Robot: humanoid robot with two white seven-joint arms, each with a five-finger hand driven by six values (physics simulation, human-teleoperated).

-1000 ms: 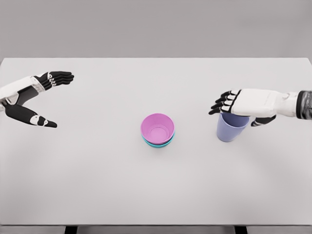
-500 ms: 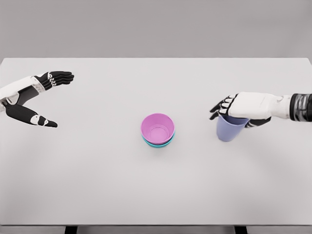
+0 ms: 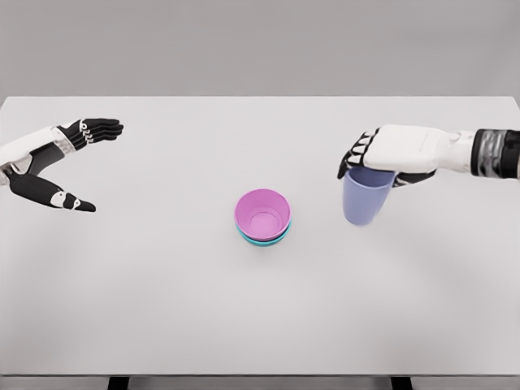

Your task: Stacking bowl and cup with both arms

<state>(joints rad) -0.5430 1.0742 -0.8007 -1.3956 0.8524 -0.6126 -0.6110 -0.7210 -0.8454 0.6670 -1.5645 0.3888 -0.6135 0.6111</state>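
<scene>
Right now the right hand point(image 3: 382, 158) grips the lavender cup point(image 3: 365, 201) from above, fingers curled over its rim, and the cup hangs upright to the right of the bowls, seemingly just clear of the white counter point(image 3: 162, 284), though the single overhead view does not make that certain. The pink bowl point(image 3: 262, 213) sits nested in a teal bowl point(image 3: 264, 239) near the middle of the counter, so the bowl half of the stack looks done and the cup is what remains. The left hand point(image 3: 61, 162) rests at the far left, fingers spread and holding nothing, well apart from everything.

The grasp is the weak point. The hand holds the cup only at its rim, so the body hangs free below; a quick sideways carry could swing it or let it slip out of the fingers. If the cup travels too low, its base may catch the pink bowl's rim and shove or tip the nested pair, since nothing steadies them. A release off centre would likely leave the cup leaning against the bowl wall or toppling out. The fingers draped over the rim could also drag the cup askew as they open.
</scene>
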